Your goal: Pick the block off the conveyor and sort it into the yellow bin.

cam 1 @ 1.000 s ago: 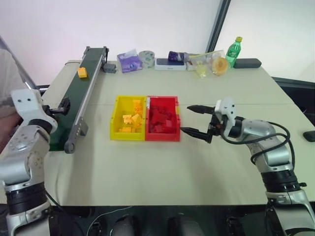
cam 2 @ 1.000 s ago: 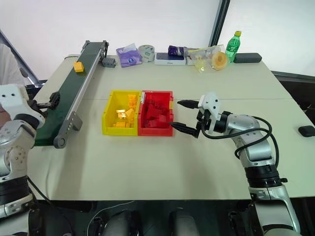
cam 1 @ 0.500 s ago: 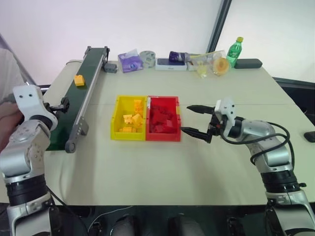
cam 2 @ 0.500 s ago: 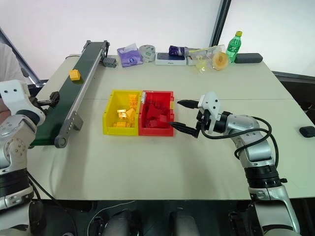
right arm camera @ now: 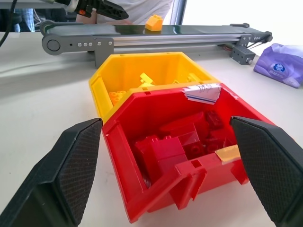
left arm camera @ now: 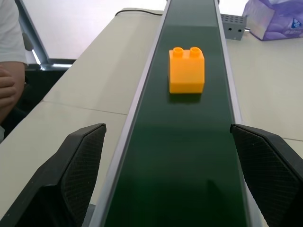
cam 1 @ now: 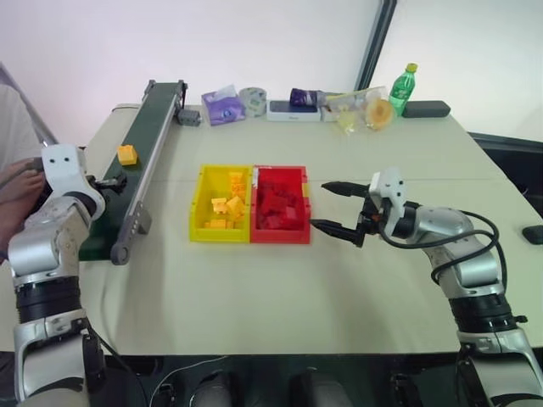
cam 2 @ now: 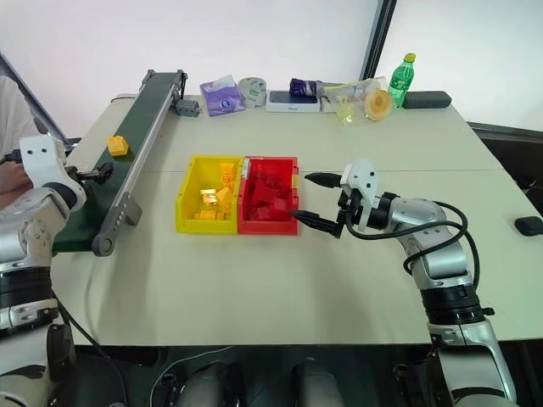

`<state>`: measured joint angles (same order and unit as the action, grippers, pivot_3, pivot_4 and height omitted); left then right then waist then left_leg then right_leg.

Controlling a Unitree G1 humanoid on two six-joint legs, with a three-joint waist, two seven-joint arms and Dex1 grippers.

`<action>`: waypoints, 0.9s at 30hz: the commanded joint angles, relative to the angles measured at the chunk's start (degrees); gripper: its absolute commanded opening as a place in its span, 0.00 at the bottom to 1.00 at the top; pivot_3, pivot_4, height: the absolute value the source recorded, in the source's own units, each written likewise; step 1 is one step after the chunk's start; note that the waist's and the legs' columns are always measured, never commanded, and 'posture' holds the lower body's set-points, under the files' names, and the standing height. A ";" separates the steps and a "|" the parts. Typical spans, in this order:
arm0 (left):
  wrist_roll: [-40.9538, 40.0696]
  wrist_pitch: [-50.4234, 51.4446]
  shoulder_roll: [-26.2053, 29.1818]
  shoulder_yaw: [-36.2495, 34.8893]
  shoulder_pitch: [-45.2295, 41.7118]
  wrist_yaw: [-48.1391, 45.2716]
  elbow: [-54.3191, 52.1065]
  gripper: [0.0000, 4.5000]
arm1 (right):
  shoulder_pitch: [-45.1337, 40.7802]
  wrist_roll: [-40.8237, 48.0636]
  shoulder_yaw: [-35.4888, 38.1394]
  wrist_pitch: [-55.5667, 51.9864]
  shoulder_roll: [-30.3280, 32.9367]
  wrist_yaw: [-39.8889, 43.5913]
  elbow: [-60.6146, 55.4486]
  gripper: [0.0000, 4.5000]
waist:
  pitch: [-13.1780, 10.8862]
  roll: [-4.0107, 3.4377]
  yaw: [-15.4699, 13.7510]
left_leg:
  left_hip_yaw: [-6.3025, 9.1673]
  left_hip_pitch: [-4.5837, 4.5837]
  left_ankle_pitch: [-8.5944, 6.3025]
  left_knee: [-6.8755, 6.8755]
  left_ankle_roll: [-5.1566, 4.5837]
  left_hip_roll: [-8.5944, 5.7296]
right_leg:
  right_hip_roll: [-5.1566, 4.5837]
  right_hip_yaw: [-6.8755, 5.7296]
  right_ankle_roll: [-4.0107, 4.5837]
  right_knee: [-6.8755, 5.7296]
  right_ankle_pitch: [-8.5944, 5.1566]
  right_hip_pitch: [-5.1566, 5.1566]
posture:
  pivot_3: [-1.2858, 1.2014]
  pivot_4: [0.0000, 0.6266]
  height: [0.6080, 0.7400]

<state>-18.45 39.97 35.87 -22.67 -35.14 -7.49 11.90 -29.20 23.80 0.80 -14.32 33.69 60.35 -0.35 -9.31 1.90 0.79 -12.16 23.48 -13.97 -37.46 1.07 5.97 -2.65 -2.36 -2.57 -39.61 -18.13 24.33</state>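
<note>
Left gripper (left arm camera: pixel 168 184) has swung forward over the near stretch of the conveyor (cam 1: pixel 127 182) since a second ago, and in the left eye view the block (cam 1: pixel 127 154) has ridden down the belt toward it from near the far end; I judge the two are closing on each other, so the pick is about to be lined up but is not yet made. In that view the yellow bin (cam 1: pixel 200 208) sits on the worktop (cam 1: pixel 280 288) just right of the belt, touching the red bin (cam 1: pixel 304 208), both holding bricks, and the right gripper (cam 1: pixel 336 206) hovers spread apart just right of the red bin, unmoved. The right eye view gives the same layout, with the block (cam 2: pixel 117 146) just beyond the left arm's black fingers, and a row of clutter with a green bottle (cam 2: pixel 401 78) along the far edge. The left wrist view adds what the head views cannot: the left gripper's fingers stand wide, one to each side of the belt with nothing between them, and the block (left arm camera: pixel 186 70) stands upright, studs up, centred on the belt ahead; a person's hand (left arm camera: pixel 7 92) rests off to the side. The right wrist view looks over the red bin (right arm camera: pixel 156 146) and yellow bin (right arm camera: pixel 142 71) to the belt, the block (right arm camera: pixel 154 22) beyond, its own fingers wide and empty.
</note>
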 commanded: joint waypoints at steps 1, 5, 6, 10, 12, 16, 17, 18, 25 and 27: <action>1.58 -3.48 0.51 1.01 -2.77 -0.60 1.12 0.99 | -0.36 0.91 0.89 0.14 0.05 -0.37 -2.76 1.00 | 0.00 0.00 -0.09 | 0.00 0.00 0.00 0.00 0.00 -0.01 | -0.01 0.00 0.00 0.00 0.00 0.00 | 0.52 0.24 1.00; 0.91 -4.01 -0.78 0.28 -4.43 -0.36 3.40 0.99 | 0.08 0.78 0.90 0.10 0.08 -0.70 -3.20 1.00 | 0.00 0.00 -0.04 | 0.00 0.00 0.00 -0.01 0.00 -0.02 | -0.02 0.00 0.00 -0.01 0.00 -0.01 | 0.52 0.24 1.00; 1.01 -4.12 -0.77 0.29 -4.54 -0.46 3.75 0.99 | 0.19 0.73 0.90 0.10 0.10 -0.76 -3.30 1.00 | 0.00 0.00 -0.01 | 0.00 0.00 0.00 -0.01 0.00 -0.02 | -0.02 0.00 0.00 -0.02 0.00 -0.01 | 0.52 0.24 1.00; 1.18 -4.55 -0.80 0.60 -4.03 -1.26 4.94 0.99 | 0.51 0.85 1.08 -0.10 0.18 -1.05 -3.67 1.00 | 0.00 0.00 0.23 | 0.00 0.00 0.00 0.00 0.00 0.00 | 0.01 0.00 0.00 -0.03 0.00 0.01 | 0.52 0.24 1.00; 1.24 -4.67 -1.01 0.78 -3.66 -1.54 5.08 0.99 | 0.54 0.89 1.10 -0.16 0.21 -1.18 -3.77 1.00 | 0.00 0.00 0.17 | 0.00 0.00 0.00 0.00 0.00 0.00 | 0.01 0.00 0.00 -0.04 0.00 0.01 | 0.52 0.24 1.00; 1.39 -4.71 -1.76 1.29 -2.36 -1.98 4.11 0.99 | 0.56 0.91 1.07 -0.22 0.16 -1.40 -3.82 1.00 | 0.00 0.00 0.08 | 0.00 0.00 0.00 -0.01 0.00 -0.01 | -0.01 0.00 -0.01 -0.04 0.00 0.01 | 0.52 0.24 1.00; 1.10 -3.98 -1.95 0.07 -2.16 -0.85 4.10 0.93 | 0.53 0.89 1.08 -0.20 0.14 -1.43 -3.77 1.00 | 0.00 0.00 0.06 | 0.00 0.00 0.00 -0.01 0.00 -0.01 | -0.01 0.00 -0.01 -0.04 0.00 0.01 | 0.52 0.24 1.00; 0.90 -3.48 -2.01 -0.95 -1.96 0.07 4.24 0.87 | 0.52 0.86 1.11 -0.14 0.17 -1.44 -3.69 1.00 | 0.00 0.00 0.07 | 0.00 0.00 0.00 -0.02 0.00 -0.01 | -0.01 0.00 -0.01 -0.04 0.00 0.01 | 0.52 0.24 1.00; -0.68 -2.64 -2.35 -4.53 -0.58 2.26 0.48 0.29 | 0.23 0.69 1.46 0.39 0.64 -1.19 -2.73 1.00 | 0.00 0.00 0.08 | 0.00 0.00 0.00 -0.02 0.00 -0.01 | -0.01 0.00 -0.01 -0.05 0.00 0.01 | 0.52 0.24 1.00; -0.85 -1.78 -1.69 -3.77 -1.22 1.78 -2.81 0.29 | 0.14 0.67 1.44 0.47 0.57 -1.16 -2.51 1.00 | 0.00 0.01 0.05 | 0.00 0.00 0.00 -0.03 0.00 -0.01 | -0.01 0.01 -0.01 -0.05 0.00 0.01 | 0.52 0.24 1.00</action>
<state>-18.69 38.57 32.90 -25.68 -35.10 -5.52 14.14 -28.24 23.78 0.88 -14.66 33.84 58.98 -1.95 -9.32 1.90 0.84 -12.15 23.48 -13.97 -37.49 1.07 5.96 -2.67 -2.35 -2.57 -39.66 -18.13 24.34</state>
